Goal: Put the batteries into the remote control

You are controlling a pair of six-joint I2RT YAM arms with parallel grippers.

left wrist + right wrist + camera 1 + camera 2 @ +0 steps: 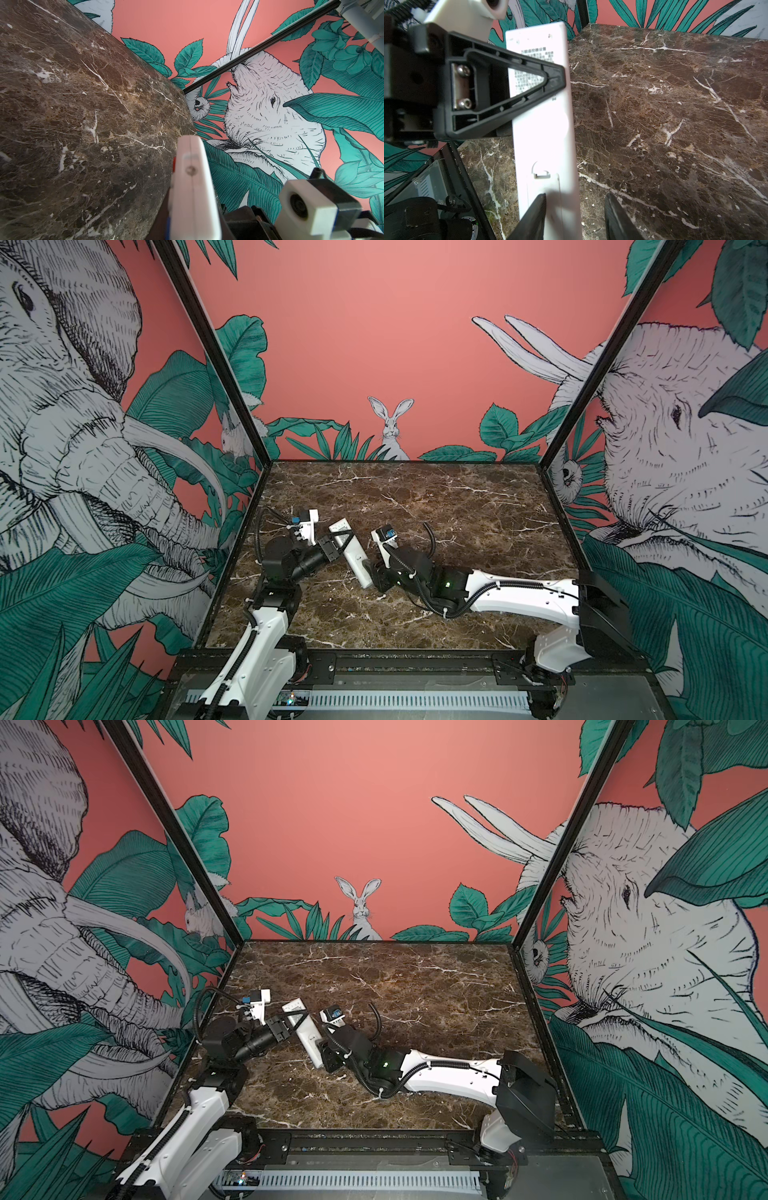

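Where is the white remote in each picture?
In a top view: remote control left of centre, between the arms.
In a top view: remote control left of centre.
Left wrist: remote control close up, edge-on.
Right wrist: remote control mid-picture, back showing.
Shared landmark: brown marble table.

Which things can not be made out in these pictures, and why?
- Batteries: in no view; the battery cover of the remote control hides whether any are inside.
- Button face: turned away from both top views.
- Printed label: too blurred to read, right wrist view.
- Right hand: fingertips hidden under its body in both top views.
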